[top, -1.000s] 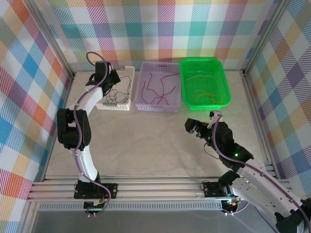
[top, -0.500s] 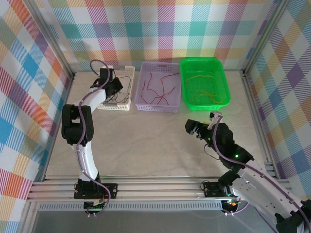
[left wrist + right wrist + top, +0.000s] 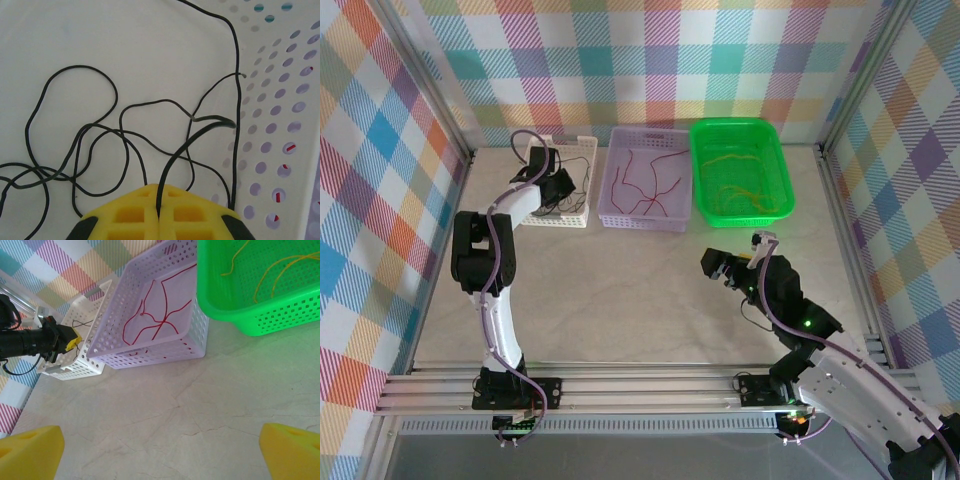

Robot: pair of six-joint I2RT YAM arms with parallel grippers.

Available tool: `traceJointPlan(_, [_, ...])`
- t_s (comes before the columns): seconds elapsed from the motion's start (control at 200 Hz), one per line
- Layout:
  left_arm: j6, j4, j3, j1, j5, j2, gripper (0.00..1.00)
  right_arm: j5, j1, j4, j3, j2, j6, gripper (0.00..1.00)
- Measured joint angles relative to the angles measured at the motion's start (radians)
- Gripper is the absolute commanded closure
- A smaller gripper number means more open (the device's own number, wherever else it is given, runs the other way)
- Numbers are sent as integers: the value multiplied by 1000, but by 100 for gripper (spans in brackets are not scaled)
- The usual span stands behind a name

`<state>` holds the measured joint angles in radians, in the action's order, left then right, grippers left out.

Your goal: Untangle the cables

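Cables (image 3: 82,66) tip: your left claw (image 3: 159,196) is pinched shut on one black strand (image 3: 169,161), so release it low, over the loops ahead.

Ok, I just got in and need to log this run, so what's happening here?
The left claw is down in the white basket, shut on a black cable among a loose tangle of them. The right claw hangs open over the table, holding nothing. Red cables lie in the lavender basket and yellow cables in the green basket, so the colours look sorted.
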<state>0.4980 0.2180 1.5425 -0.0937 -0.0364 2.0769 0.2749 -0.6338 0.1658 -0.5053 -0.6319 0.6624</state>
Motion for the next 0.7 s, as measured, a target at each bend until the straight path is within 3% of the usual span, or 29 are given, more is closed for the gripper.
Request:
traceJointPlan(0.465, [-20,26,33,0,0,4,75,-8,0,2,3,2,4,0])
traceJointPlan(0.7, [-34,75,62,0,4,-5,50,-15,0,12,3,11,4,0])
